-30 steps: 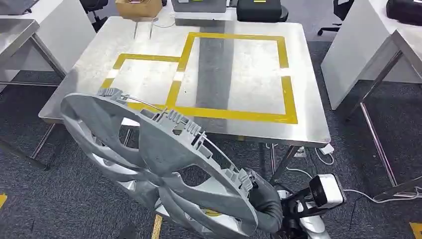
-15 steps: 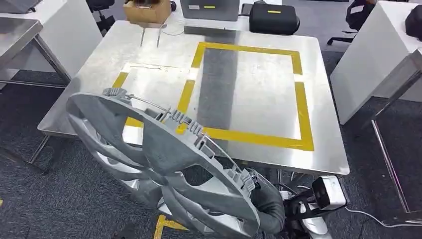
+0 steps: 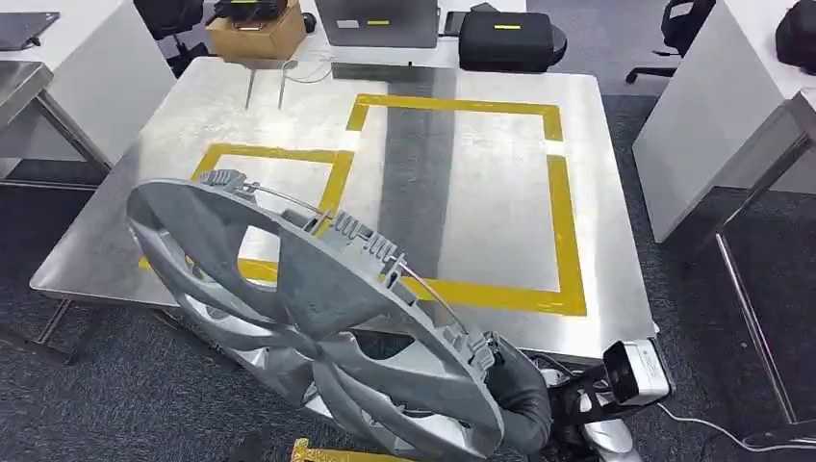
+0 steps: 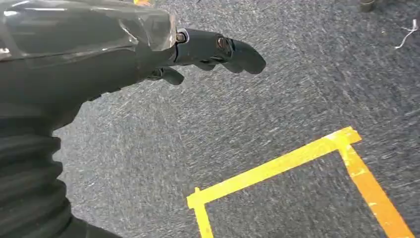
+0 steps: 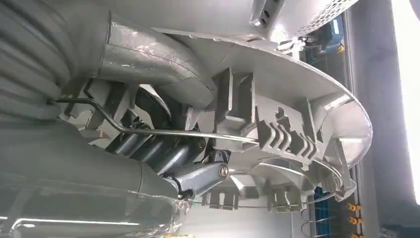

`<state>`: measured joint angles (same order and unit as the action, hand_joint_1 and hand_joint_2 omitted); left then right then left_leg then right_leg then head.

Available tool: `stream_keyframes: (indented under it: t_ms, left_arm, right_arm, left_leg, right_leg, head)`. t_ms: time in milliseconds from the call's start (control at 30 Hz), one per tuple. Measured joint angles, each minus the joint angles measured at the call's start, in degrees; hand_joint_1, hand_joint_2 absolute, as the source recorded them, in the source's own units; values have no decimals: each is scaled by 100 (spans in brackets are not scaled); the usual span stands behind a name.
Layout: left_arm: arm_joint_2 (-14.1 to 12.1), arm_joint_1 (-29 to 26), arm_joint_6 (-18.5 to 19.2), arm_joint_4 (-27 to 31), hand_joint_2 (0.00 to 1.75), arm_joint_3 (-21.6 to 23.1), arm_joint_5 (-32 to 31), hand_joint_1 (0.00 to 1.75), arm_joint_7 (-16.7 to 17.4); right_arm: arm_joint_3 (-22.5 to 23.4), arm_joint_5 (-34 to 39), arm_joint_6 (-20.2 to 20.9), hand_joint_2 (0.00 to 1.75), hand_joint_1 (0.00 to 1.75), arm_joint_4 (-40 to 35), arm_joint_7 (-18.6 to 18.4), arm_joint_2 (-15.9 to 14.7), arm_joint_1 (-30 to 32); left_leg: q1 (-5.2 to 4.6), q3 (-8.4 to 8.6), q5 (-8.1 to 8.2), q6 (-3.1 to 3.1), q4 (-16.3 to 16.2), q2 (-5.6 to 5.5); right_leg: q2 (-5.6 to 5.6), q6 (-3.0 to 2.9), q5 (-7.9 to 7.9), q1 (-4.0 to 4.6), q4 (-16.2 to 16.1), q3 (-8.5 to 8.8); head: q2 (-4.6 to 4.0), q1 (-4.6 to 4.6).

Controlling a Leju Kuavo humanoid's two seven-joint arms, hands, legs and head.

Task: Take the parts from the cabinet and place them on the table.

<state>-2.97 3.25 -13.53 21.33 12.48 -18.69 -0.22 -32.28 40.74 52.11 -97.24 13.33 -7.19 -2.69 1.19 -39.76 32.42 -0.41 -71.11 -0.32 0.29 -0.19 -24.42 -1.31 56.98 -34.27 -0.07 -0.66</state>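
Note:
A large silver wheel cover (image 3: 308, 318) with broad spokes and a wire ring on its back is held tilted in front of me, low at the near edge of the steel table (image 3: 462, 192). My right hand (image 3: 518, 409) grips its rim at the lower right. In the right wrist view the dark fingers (image 5: 163, 148) curl around the rim of the wheel cover (image 5: 297, 124), under the wire ring. My left hand (image 4: 208, 49) hangs over the grey carpet, its fingers stretched out and holding nothing.
Yellow tape marks a big rectangle (image 3: 568, 221) and a smaller one (image 3: 269, 154) on the table. At its far edge stand a cardboard box (image 3: 255, 29), a grey device (image 3: 377, 21) and a black case (image 3: 508, 40). White tables flank both sides. Yellow tape (image 4: 277, 168) lines the floor.
The whole picture has shifted, so the camera moved: the table now lies closer and more squarely ahead. The wheel cover stays in my right hand in the same pose.

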Motion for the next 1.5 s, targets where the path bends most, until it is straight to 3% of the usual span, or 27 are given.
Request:
stream_keyframes:
  t_ms: [67,100,133,233,267,300,400,467,500,567,600,633,700,867,900,933,967,1000,1033,1133,1167,1267,1333,1367,1433,1467,1500]
  left_arm:
    - [-6,-3,-6,0,175,-7,2,0,0]
    - [-20,-2,-13,0,175,-13,2,0,-2]
    - [-17,1,-17,0,175,-22,7,0,-9]
    - [-37,-68,-83,0,175,-63,85,0,-99]
    - [-31,-91,-107,2,175,-90,138,0,-155]
    - [-20,-128,-131,0,175,-114,206,0,-234]
    - [9,-242,-227,-13,175,-223,343,0,-391]
    - [44,-348,-306,-15,175,-273,369,0,-415]
    - [61,-394,-345,-15,175,-291,369,0,-413]
    - [112,-437,-418,-11,175,-328,358,0,-387]
    - [146,-451,-441,2,175,-337,339,0,-348]
    - [173,-451,-463,9,175,-343,301,0,-297]
    - [236,-480,-487,50,175,-363,252,0,-208]
    - [243,-490,-494,59,175,-363,243,0,-188]
    - [275,-518,-496,101,175,-363,195,0,-142]
    - [306,-508,-490,131,175,-358,105,0,-79]
    - [326,-514,-472,138,175,-356,70,0,-57]
    - [339,-516,-468,140,175,-354,66,0,-48]
    - [352,-515,-468,142,175,-354,66,0,-44]
    - [356,-502,-468,173,175,-352,59,0,-44]
    - [354,-483,-463,175,175,-352,42,0,-42]
    - [361,-445,-323,175,175,-343,-70,0,-17]
    - [376,-348,-183,175,175,-295,-127,0,9]
    - [376,-278,-137,173,175,-269,-151,0,18]
    - [382,-115,-3,155,175,-206,-168,0,83]
    - [387,-43,31,149,175,-166,-171,0,96]
    - [393,0,70,138,175,-140,-170,0,103]
  right_arm:
    - [2,-2,-9,175,175,0,0,15,-4]
    - [2,-9,-20,175,175,0,0,24,-6]
    - [2,-48,-61,175,175,-2,-7,26,-8]
    - [42,-574,-473,175,175,-24,-92,61,-6]
    - [72,-942,-777,175,175,-64,-94,59,3]
    - [122,-1466,-1236,175,175,-85,-61,52,5]
    - [348,-3399,-2859,175,175,-118,101,41,-46]
    - [569,-4467,-3780,175,175,-118,144,22,-110]
    - [670,-4919,-4155,175,175,-120,170,13,-182]
    - [809,-5829,-4865,175,175,-166,212,9,-342]
    - [859,-6257,-5180,175,175,-186,216,7,-438]
    - [883,-6700,-5486,175,175,-195,223,4,-535]
    - [914,-7423,-6042,175,175,-190,221,-22,-672]
    - [927,-7583,-6186,175,175,-186,214,-39,-707]
    - [935,-7926,-6464,175,175,-177,166,-55,-797]
    - [927,-8431,-6758,175,175,-85,61,-118,-928]
    - [922,-8533,-6811,175,175,-2,44,-182,-948]
    - [918,-8546,-6815,175,175,33,28,-203,-947]
    - [911,-8548,-6817,175,175,74,20,-218,-947]
    - [911,-8603,-6819,175,175,144,-24,-247,-951]
    - [905,-8678,-6815,175,175,162,-70,-262,-969]
    - [857,-8815,-6517,175,175,405,-328,-413,-1140]
    - [824,-8771,-6060,175,175,746,-470,-591,-1315]
    - [804,-8754,-5850,175,175,987,-485,-671,-1433]
    - [693,-8676,-5287,175,175,1824,-377,-847,-1825]
    - [636,-8592,-5032,175,175,2212,-277,-916,-2012]
    - [572,-8469,-4843,175,175,2631,-159,-973,-2192]
  left_leg:
    - [-32,368,-692,133,988,3]
    - [-73,478,-858,226,1330,29]
    - [-104,482,-688,240,1369,43]
    - [-136,503,-755,301,1384,20]
    - [-63,626,-852,313,1524,21]
    - [-83,681,-862,317,1572,22]
    - [-94,666,-869,350,1562,-1]
    - [-98,658,-862,352,1552,-18]
    - [-99,658,-856,351,1547,-25]
    - [-99,658,-818,316,1494,-38]
    - [-106,640,-785,286,1453,-39]
    - [-167,593,-737,249,1357,-32]
    - [-148,589,-739,228,1371,-31]
    - [-136,592,-742,215,1373,-33]
    - [-122,553,-679,165,1328,-35]
    - [-69,170,-201,50,431,-4]
    - [-38,-243,65,-3,-361,0]
    - [-31,-306,23,-9,-443,1]
    - [-20,-238,-133,-5,-257,2]
    - [-22,479,-824,86,1219,16]
    - [-71,539,-718,114,1344,19]
    - [-118,522,-727,199,1347,7]
    - [-61,660,-821,292,1514,11]
    - [-66,684,-846,333,1556,2]
    - [-76,661,-859,354,1554,-5]
    - [-84,650,-864,362,1552,-14]
    - [-86,648,-865,362,1548,-22]
  right_leg:
    - [8,6,-52,35,-8,104]
    - [9,15,-71,30,-13,125]
    - [16,37,-82,92,-8,119]
    - [15,128,-110,78,-33,135]
    - [10,148,-144,110,14,95]
    - [-2,152,-222,98,166,49]
    - [-4,85,-781,79,1495,-619]
    - [-5,155,-827,77,1836,-826]
    - [-5,219,-684,68,1582,-718]
    - [-6,333,-260,50,564,-231]
    - [-8,337,-133,44,134,-22]
    - [3,261,-98,59,22,42]
    - [2,190,-104,78,48,25]
    - [3,169,-99,86,47,24]
    - [3,117,-75,-20,6,65]
    - [1,41,-99,-15,5,94]
    - [1,38,-104,-9,7,93]
    - [2,39,-105,-9,8,96]
    - [5,40,-106,-10,8,101]
    - [14,63,-121,-10,5,130]
    - [11,94,-128,42,9,110]
    - [9,195,-112,5,-23,103]
    - [-6,239,-153,3,36,85]
    - [-6,218,-274,23,262,-31]
    - [-5,169,-643,15,1209,-526]
    - [-5,175,-778,15,1691,-774]
    - [-5,208,-786,13,1875,-881]
  head:
    - [0,2]
    - [0,7]
    - [0,13]
    - [0,4]
    - [0,2]
    - [0,24]
    - [0,24]
    - [0,26]
    - [0,26]
    - [0,26]
    - [0,30]
    - [0,16]
    - [0,9]
    - [0,9]
    - [0,13]
    - [0,-22]
    - [0,-22]
    - [0,-22]
    - [0,-24]
    - [0,-22]
    - [0,-18]
    - [0,-20]
    - [0,-13]
    - [0,-4]
    - [0,6]
    - [0,9]
    - [0,11]
